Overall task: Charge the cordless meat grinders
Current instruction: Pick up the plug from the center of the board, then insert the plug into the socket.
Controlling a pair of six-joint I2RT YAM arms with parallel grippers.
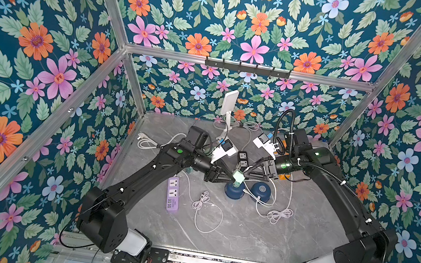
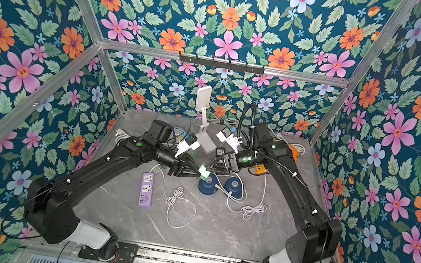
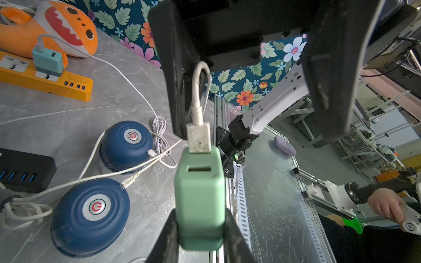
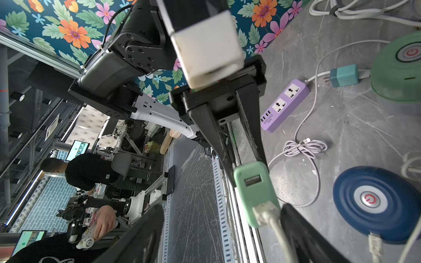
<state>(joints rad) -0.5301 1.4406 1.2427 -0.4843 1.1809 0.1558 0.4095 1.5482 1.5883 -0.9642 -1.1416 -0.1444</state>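
Two navy grinders [image 1: 234,190] [image 1: 261,190] sit side by side mid-table, each with a silvery button; they also show in the left wrist view [image 3: 126,145] [image 3: 91,216]. The pale green grinder [image 4: 398,68] rests farther off. My left gripper [image 3: 200,218] is shut on a pale green plug adapter [image 3: 200,195], held above the nearer navy grinder [image 4: 376,202]. A white USB plug [image 3: 198,136] is seated in the adapter's upper port. My right gripper [image 4: 223,227] stands open facing it, one finger [image 3: 180,91] beside the plug's cable.
A purple power strip [image 1: 172,194] lies left of the grinders, with coiled white cables [image 1: 202,199] [image 1: 280,215] around them. An orange strip [image 3: 45,79] carrying a teal adapter [image 3: 47,60], a black strip [image 3: 25,168], a shark toy [image 3: 57,25] and a white stand [image 1: 228,112] are at the back.
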